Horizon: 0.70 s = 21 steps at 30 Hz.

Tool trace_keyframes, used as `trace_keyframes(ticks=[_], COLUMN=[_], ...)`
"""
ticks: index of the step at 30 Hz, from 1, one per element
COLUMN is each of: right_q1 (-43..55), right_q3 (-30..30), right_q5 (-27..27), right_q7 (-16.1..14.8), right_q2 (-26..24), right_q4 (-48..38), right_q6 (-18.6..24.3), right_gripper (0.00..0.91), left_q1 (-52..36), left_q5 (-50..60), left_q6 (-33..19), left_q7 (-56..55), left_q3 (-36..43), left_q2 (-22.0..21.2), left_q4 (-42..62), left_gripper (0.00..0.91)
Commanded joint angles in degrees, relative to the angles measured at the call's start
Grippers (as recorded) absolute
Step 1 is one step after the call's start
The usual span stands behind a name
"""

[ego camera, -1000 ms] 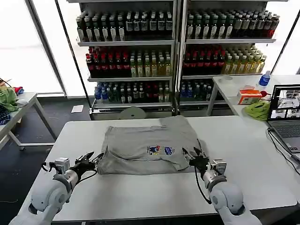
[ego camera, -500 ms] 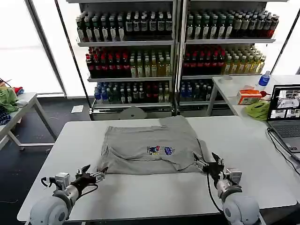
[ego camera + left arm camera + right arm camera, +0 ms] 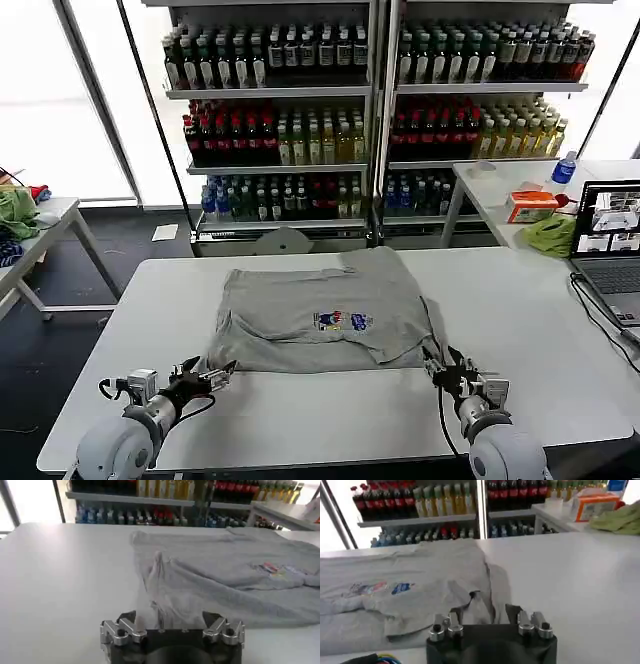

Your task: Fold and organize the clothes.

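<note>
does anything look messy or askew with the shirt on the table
Yes. The grey T-shirt is only roughly folded: its near edge is rumpled and uneven, and a fold bunches up at its corner nearest the left tool. Nothing looks spilled or damaged.

Bottle-stocked shelving (image 3: pixel 375 110) along back wall, bright windows (image 3: pixel 60 90) on both sides, dark floor (image 3: pixel 140 250), white side tables (image 3: pixel 500 195) flanking.
</note>
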Motion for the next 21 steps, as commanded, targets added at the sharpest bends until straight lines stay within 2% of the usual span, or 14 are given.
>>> trace_keyframes(ticks=[1,5,8,21], right_q1=[-0.57,-0.53,-0.21,-0.07], right_q3=[-0.06,-0.12,-0.07,0.44], right_q5=[0.09,0.82,1.33,4.36], right_q7=[0.95,0.74,0.79,0.42], right_q2=[0.24,0.09,0.09,-0.73], right_q4=[-0.11,-0.59,-1.30,-0.78], right_q6=[-0.61,-0.62,-0.65,-0.67], right_gripper=[0.000,0.000,0.000,0.000], left_q1=[-1.15,-1.31,-1.59,-0.38], left_q5=[-0.32,-0.36,-0.76,-1.09], left_q6=[0.00,0.00,0.00,-0.26], left_q7=[0.18,0.22,0.30,1.39], left_q3=[0.32,0.36,0.35,0.12], left_q2=[-0.30,-0.29,-0.28,-0.83], left_q4=[1.68,2.00,2.73,2.77], left_gripper=[0.302,0.091,0.040,0.030])
